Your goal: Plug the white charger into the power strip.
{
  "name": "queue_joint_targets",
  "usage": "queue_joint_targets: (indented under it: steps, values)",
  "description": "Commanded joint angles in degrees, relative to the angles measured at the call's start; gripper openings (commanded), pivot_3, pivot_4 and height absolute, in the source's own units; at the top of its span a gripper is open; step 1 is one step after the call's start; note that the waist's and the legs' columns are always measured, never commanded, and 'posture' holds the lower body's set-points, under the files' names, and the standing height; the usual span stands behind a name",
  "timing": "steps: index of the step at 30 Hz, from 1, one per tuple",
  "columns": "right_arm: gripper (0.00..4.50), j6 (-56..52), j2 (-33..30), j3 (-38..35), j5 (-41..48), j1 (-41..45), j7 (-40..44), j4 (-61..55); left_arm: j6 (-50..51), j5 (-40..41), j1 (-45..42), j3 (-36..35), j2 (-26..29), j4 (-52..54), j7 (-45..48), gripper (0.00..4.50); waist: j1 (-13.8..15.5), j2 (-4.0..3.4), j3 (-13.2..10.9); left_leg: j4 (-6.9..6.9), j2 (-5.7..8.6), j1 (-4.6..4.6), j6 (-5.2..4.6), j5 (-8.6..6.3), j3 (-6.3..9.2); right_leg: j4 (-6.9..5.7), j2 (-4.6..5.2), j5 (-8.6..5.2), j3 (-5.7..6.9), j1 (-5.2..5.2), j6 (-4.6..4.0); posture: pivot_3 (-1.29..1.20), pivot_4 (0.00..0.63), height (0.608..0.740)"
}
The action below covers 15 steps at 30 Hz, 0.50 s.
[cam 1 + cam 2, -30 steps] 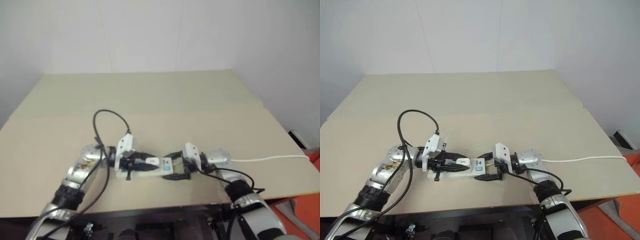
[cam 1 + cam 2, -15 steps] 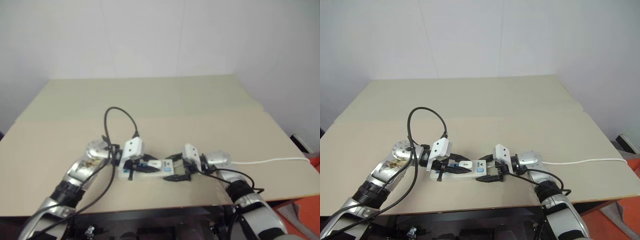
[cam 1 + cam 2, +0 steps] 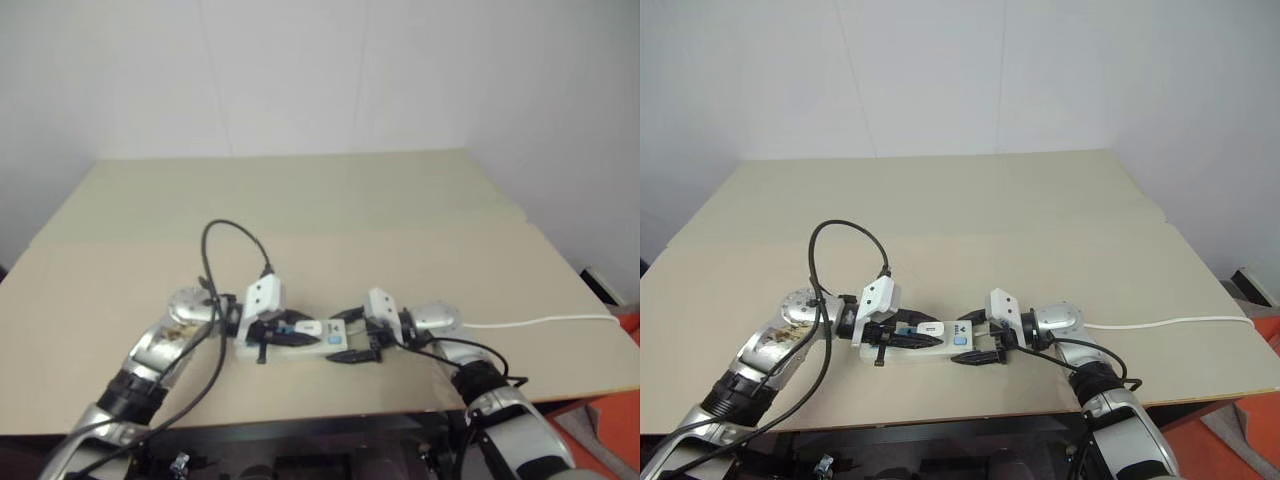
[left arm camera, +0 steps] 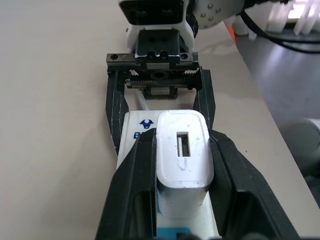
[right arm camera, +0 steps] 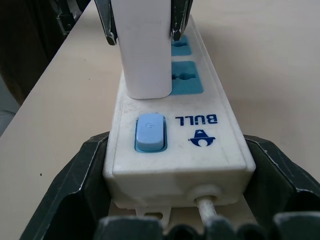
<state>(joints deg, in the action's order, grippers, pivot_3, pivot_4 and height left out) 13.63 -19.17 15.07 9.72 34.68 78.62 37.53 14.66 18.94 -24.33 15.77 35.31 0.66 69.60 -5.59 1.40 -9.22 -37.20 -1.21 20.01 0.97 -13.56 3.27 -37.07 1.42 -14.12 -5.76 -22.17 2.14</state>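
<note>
The power strip [image 3: 902,349] lies near the table's front edge, a white bar with blue sockets and a blue switch [image 5: 148,132]. My right gripper [image 3: 976,341] is shut on its cord end, its fingers [image 5: 75,190] hugging both long sides. My left gripper [image 4: 182,137] is shut on the white charger [image 4: 182,155], a small white block. The charger [image 5: 145,50] stands upright with its lower end against the strip's top, at the socket beside the switch. Its prongs are hidden.
The strip's thin white cord [image 3: 1170,322] runs along the table to the right edge. A black cable loop [image 3: 845,240] rises from my left arm. The beige table [image 3: 970,210] stretches behind the strip, with its front edge close by.
The camera view has shifted since a second ago. Both grippers, the charger and the strip keep about the same places.
</note>
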Motion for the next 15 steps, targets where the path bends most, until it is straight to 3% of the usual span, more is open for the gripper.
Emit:
queue_joint_targets:
  steps: [1,15]
  values:
    - [3.43,-0.43,-1.27,0.25,-1.49,-1.06,0.52,0.12,2.49,-2.49,3.65,2.16,1.15,-3.0,0.65,1.03,0.0,0.0,0.0,0.01,0.0,0.0,0.0,0.0,0.0,0.0,0.0,0.0,0.0,0.0,0.0,0.0,0.15,0.74]
    - [3.43,-0.66,-1.36,0.11,-1.41,-0.97,0.58,0.11,0.48,-2.33,2.16,3.22,1.32,-4.27,4.44,1.03,-0.04,0.0,-0.01,0.1,0.0,0.06,0.0,0.0,-0.01,0.06,0.0,-0.01,-0.01,-0.07,-0.02,0.0,0.15,0.74]
